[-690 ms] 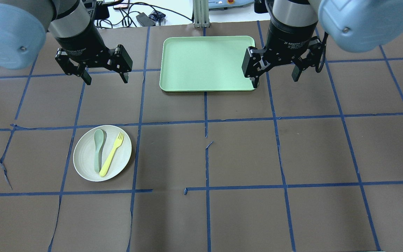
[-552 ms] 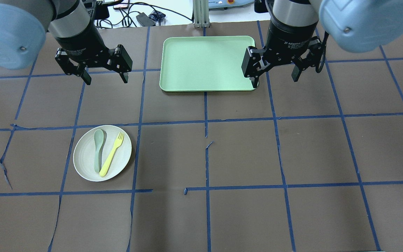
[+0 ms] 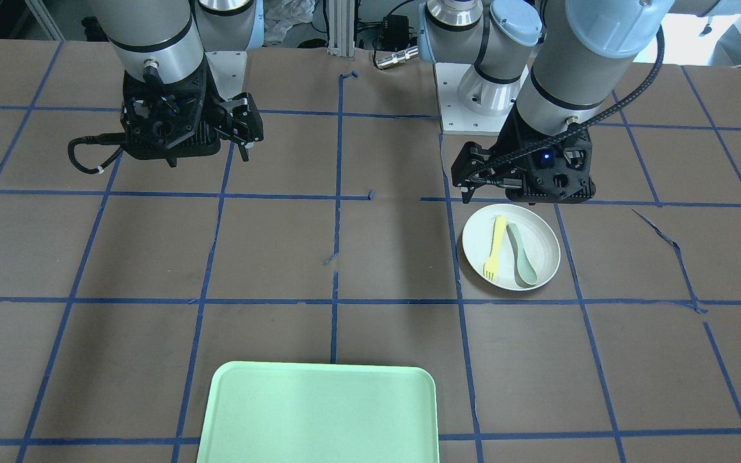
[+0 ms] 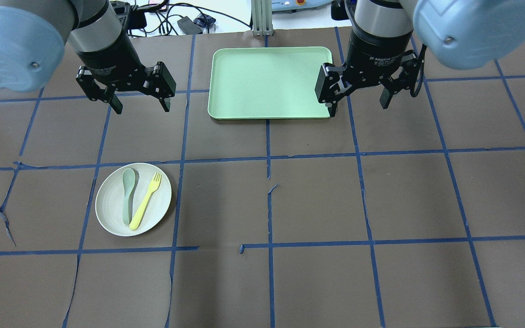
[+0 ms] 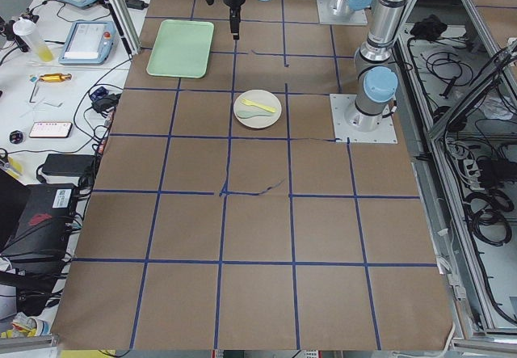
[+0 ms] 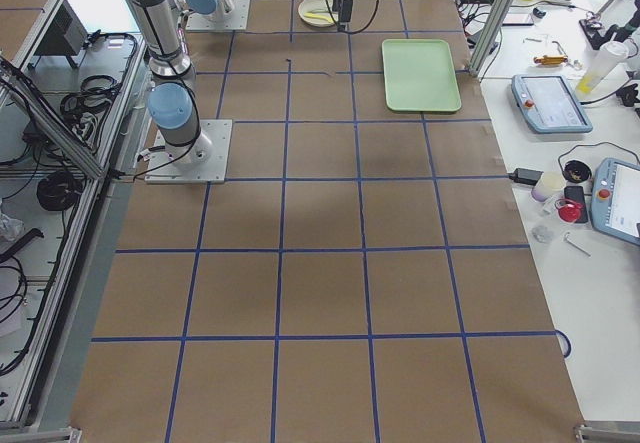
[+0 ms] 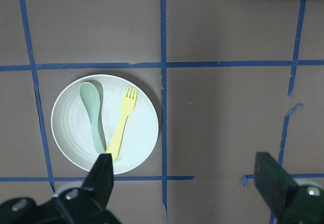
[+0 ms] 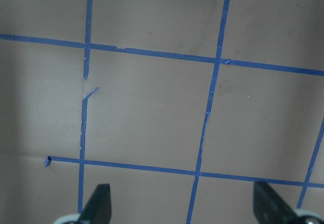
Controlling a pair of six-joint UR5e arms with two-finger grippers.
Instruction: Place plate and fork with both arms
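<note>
The big brown paper-covered table (image 4: 317,196) has blue tape lines that make squares. Two silver-grey robot arms with light blue caps reach over it, the left arm (image 4: 98,27) and the right arm (image 4: 381,23). A light green plastic tray with round corners (image 4: 269,82) lies farther out from the robot than both grippers. The round off-white plate (image 4: 110,200) sits on the table down below the left gripper (image 4: 141,108), not touching it, and far from the right gripper (image 4: 358,108). Both black grippers hang in the air with their fingers spread wide and nothing in them. A grey-green plastic spoon (image 4: 128,196) and the small pale yellow plastic fork (image 4: 145,200) lie on the plate. The fork is on the side nearer the right gripper.
</note>
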